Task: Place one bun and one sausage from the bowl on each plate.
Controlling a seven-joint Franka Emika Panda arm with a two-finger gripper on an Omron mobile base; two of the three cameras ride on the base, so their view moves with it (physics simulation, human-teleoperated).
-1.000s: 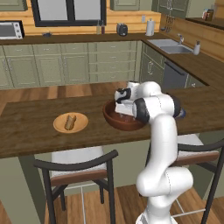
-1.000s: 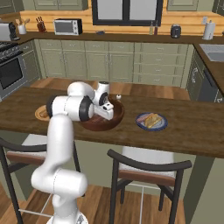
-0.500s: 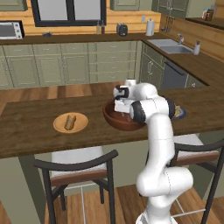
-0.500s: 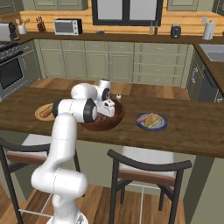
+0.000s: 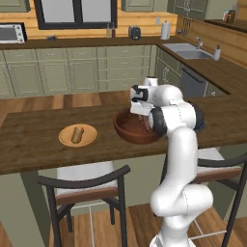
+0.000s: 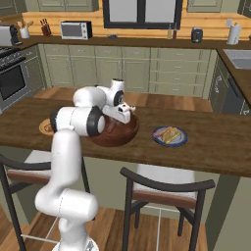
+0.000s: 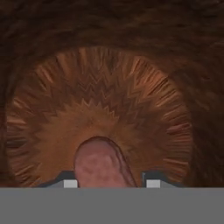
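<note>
The gripper (image 7: 109, 183) was lowered inside the bowl (image 5: 126, 129). A sausage (image 7: 101, 162) was seen clamped between its fingertips (image 7: 70, 183) over the bowl's floor.

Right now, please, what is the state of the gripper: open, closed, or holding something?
Gripper: jaws closed on a sausage, down inside the bowl.

A home kitchen is showing here: sage-green cabinets (image 5: 72, 72) are lining the walls, a microwave (image 5: 10, 33) is sitting on the wooden worktop, a sink (image 5: 185, 49) and stove (image 6: 12, 81) are flanking the wooden table (image 5: 29, 140) with chairs (image 5: 87, 193).
</note>
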